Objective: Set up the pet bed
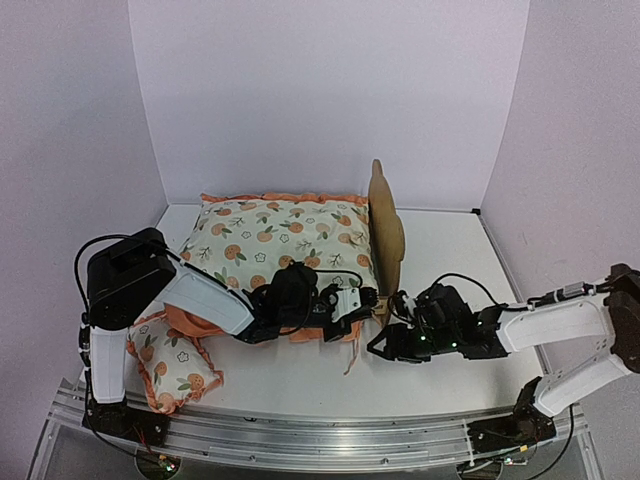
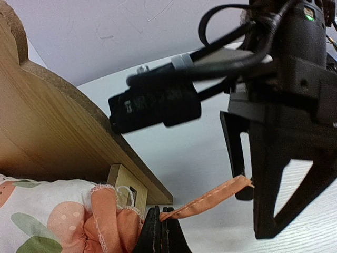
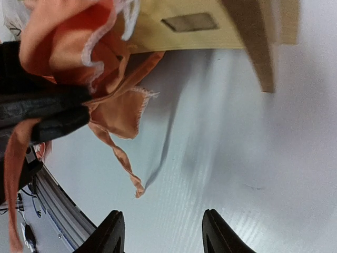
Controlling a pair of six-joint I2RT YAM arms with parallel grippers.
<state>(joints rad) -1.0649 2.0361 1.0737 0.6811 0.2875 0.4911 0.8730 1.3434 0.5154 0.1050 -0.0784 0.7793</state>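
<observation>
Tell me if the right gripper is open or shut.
Open. The right gripper shows both fingertips well apart over bare table, nothing between them.

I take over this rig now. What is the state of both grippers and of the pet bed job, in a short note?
Left gripper: shut on the orange tie of the mattress cushion, at the headboard corner.
Right gripper: open, empty, low over the table beside the headboard.
Pet bed: headboard upright; cushion lies against it, base hidden.
Done: cushion seemingly in place.
To do: tie looks loose; pillow lies by the left arm base.
</observation>
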